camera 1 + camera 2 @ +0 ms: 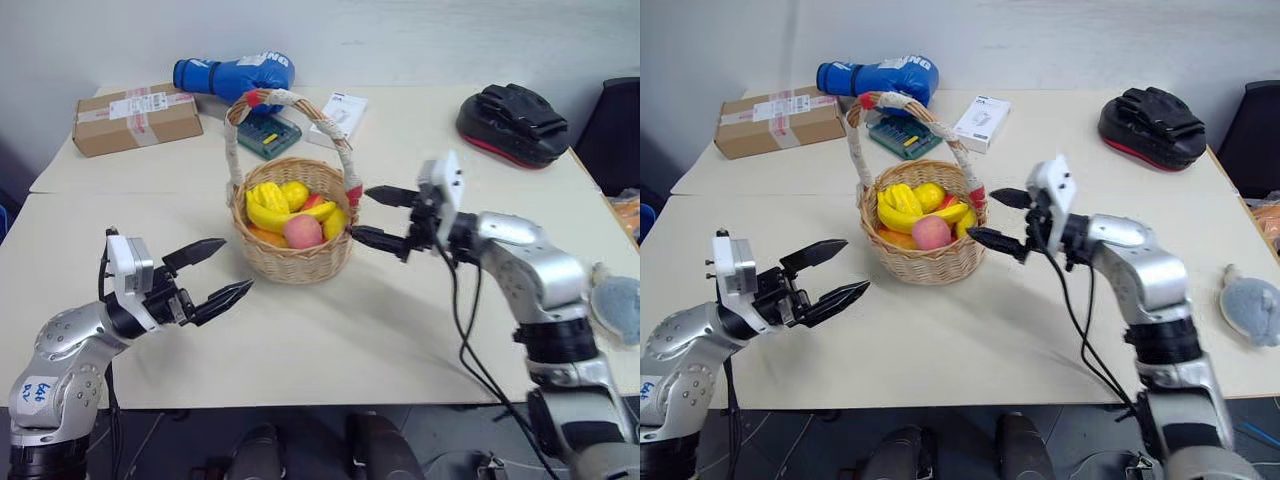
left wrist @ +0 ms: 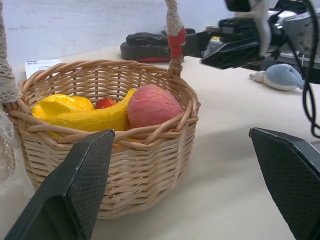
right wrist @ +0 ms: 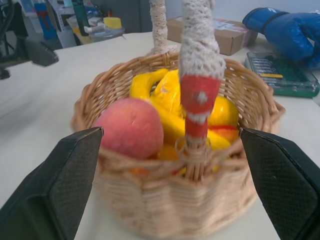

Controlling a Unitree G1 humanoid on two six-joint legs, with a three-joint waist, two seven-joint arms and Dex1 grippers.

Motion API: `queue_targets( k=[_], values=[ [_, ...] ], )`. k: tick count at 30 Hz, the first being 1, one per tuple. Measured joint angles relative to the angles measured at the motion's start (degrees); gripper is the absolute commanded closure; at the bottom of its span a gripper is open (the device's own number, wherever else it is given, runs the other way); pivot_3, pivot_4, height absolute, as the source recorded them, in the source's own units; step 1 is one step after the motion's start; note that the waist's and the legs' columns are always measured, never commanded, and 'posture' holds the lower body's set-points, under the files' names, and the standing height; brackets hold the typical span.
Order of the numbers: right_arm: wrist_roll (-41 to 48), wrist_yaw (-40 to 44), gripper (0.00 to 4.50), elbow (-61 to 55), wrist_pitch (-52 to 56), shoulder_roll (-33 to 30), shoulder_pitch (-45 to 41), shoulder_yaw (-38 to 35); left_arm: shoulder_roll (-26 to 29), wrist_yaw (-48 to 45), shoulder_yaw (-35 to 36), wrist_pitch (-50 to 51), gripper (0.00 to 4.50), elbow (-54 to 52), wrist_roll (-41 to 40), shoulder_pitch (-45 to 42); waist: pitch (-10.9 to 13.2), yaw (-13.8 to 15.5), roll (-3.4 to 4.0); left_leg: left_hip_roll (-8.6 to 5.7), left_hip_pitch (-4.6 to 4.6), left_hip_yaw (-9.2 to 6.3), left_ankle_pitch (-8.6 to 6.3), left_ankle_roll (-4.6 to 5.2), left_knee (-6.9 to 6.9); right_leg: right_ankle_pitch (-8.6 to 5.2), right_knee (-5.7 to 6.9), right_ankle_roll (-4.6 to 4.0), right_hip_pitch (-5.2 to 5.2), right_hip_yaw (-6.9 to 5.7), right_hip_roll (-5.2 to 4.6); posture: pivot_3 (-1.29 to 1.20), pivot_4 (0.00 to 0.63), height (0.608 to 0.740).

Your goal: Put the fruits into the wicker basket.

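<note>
The wicker basket stands in the middle of the table, its arched handle wrapped in white with red at its right end and near its top. The fruits lie inside it: a yellow banana, a pink-red peach and other yellow and orange pieces. My right gripper is open and empty, level with the rim at the basket's right side, one finger on either side of the handle's red end. To the basket's left and nearer me, my left gripper is open and empty, pointing at the basket from a short way off.
At the back of the table lie a cardboard box, a blue boxing glove, a green tool case and a small white box. A black and red pad sits back right. A grey-blue plush toy lies at the right edge.
</note>
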Motion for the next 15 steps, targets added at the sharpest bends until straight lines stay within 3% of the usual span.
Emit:
queue_targets(
  k=[6, 12, 13, 15],
  values=[
    [-2.6, 2.3, 1.95, 8.8, -4.3, 4.2, -6.4, 0.9, 0.0, 0.2, -1.0, 0.2, 0.00, -0.1, 0.0, 0.0, 0.0, 0.2, 0.00, 0.19, -0.09, 0.00, 0.02, -0.03, 0.01, 0.00, -0.07, 0.00, -0.01, -0.03, -0.07, 0.00, 0.150, 0.740],
    [-2.6, 6.4, 4.07, 7.6, -5.3, 2.9, -5.3, 0.5, -0.1, 0.7, -1.8, 0.2, 0.00, -0.4, 0.0, 0.2, 0.0, 0.3, 0.00, 0.20, -0.12, -0.02, 0.00, -0.01, 0.02, 0.01, -0.08, 0.01, -0.01, -0.06, -0.08, 0.00, 0.150, 0.740],
    [-2.2, 7.3, 4.35, 6.4, -5.3, 2.3, -4.3, 0.4, -0.2, 0.7, -2.1, 0.2, 0.00, -0.4, 0.0, 0.3, 0.0, 0.3, 0.00, 0.20, -0.12, -0.03, 0.00, -0.01, 0.02, 0.01, -0.08, 0.01, -0.01, -0.07, -0.08, 0.00, 0.150, 0.740],
    [-0.7, 8.5, 4.36, 3.2, -4.0, 0.7, -1.8, -0.8, -0.4, 0.5, -2.8, 0.2, 0.00, -0.3, 0.0, -0.1, 0.0, 0.3, 0.01, 0.19, -0.14, -0.03, 0.00, -0.01, 0.02, 0.01, -0.08, 0.01, -0.01, -0.06, -0.08, 0.00, 0.150, 0.740]
  ],
)
